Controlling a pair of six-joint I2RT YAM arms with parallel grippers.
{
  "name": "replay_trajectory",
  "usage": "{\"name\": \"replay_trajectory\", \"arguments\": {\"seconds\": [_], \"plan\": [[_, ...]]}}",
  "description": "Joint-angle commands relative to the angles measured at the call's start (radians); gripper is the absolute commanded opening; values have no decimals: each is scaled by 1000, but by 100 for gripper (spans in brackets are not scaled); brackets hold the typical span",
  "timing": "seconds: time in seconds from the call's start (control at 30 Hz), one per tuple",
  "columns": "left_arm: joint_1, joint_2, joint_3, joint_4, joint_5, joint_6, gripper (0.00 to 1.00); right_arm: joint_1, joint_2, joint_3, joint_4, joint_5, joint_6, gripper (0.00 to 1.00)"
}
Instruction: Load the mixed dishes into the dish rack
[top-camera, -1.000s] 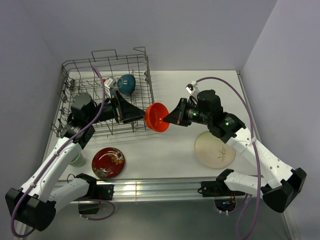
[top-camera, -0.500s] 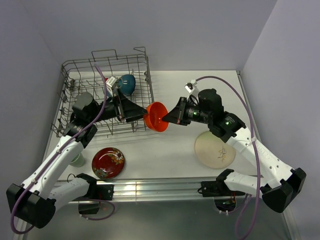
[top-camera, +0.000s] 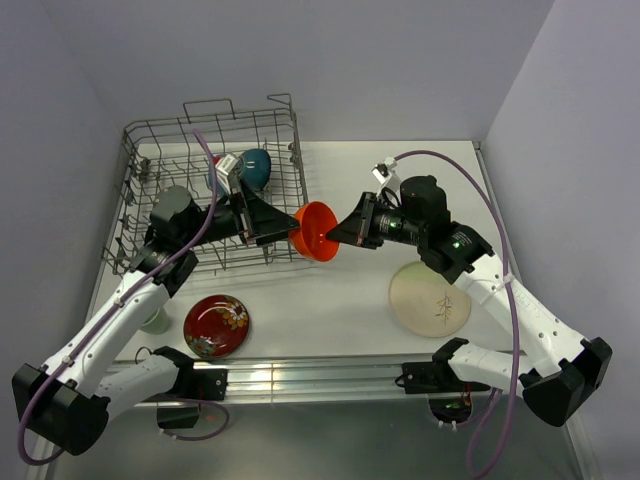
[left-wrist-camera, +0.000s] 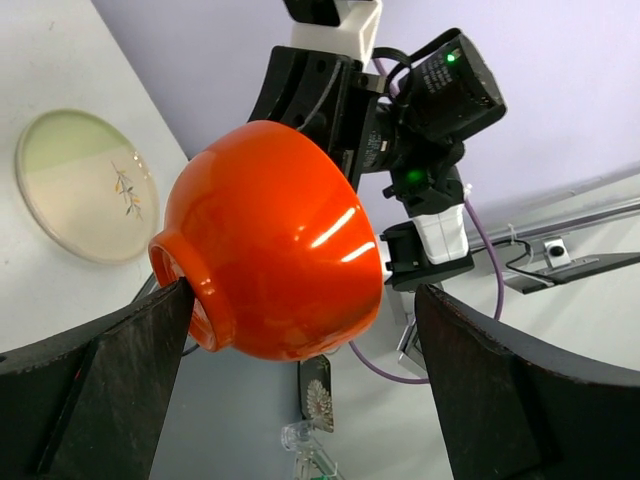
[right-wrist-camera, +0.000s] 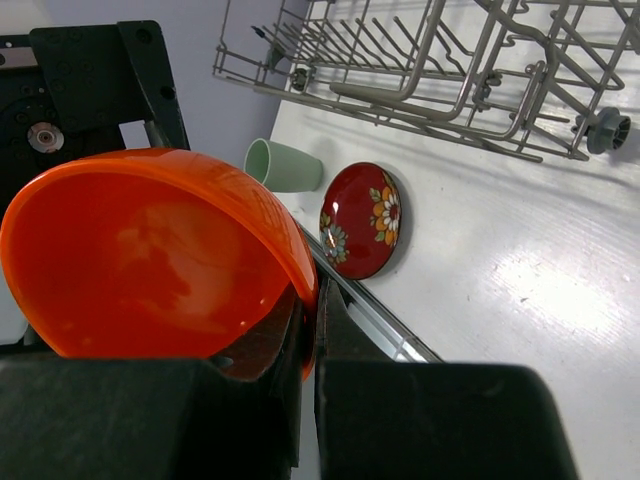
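My right gripper (top-camera: 336, 233) (right-wrist-camera: 312, 300) is shut on the rim of the orange bowl (top-camera: 314, 231) (right-wrist-camera: 150, 250), holding it on edge in the air just off the dish rack's (top-camera: 135, 170) right side. My left gripper (top-camera: 290, 228) (left-wrist-camera: 305, 300) is open, its two fingers straddling the bowl's (left-wrist-camera: 270, 240) outside; one finger (left-wrist-camera: 120, 370) sits by the foot ring. A teal bowl (top-camera: 254, 167) lies inside the rack. On the table rest the red floral bowl (top-camera: 216, 325) (right-wrist-camera: 362, 220), the pale green cup (top-camera: 155, 320) (right-wrist-camera: 285, 165) and the cream plate (top-camera: 430, 298) (left-wrist-camera: 85, 185).
The rack (right-wrist-camera: 420, 80) fills the table's back left corner, with walls close behind and to the left. A metal rail (top-camera: 320, 375) runs along the near table edge between the two arm bases.
My left gripper has reached further right over the rack's edge, so its open fingers now flank the orange bowl. The right gripper has lifted the bowl slightly.
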Motion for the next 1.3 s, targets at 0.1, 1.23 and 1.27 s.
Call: {"name": "replay_trajectory", "arguments": {"seconds": [0.1, 1.23, 1.27], "plan": [[-54, 15, 72, -53, -24, 61, 99, -4, 0, 59, 21, 27, -11, 0], [-100, 53, 166, -263, -168, 197, 0, -4, -9, 66, -5, 81, -52, 82], [-97, 55, 172, -277, -171, 205, 0, -4, -12, 69, -8, 95, -54, 94]]}}
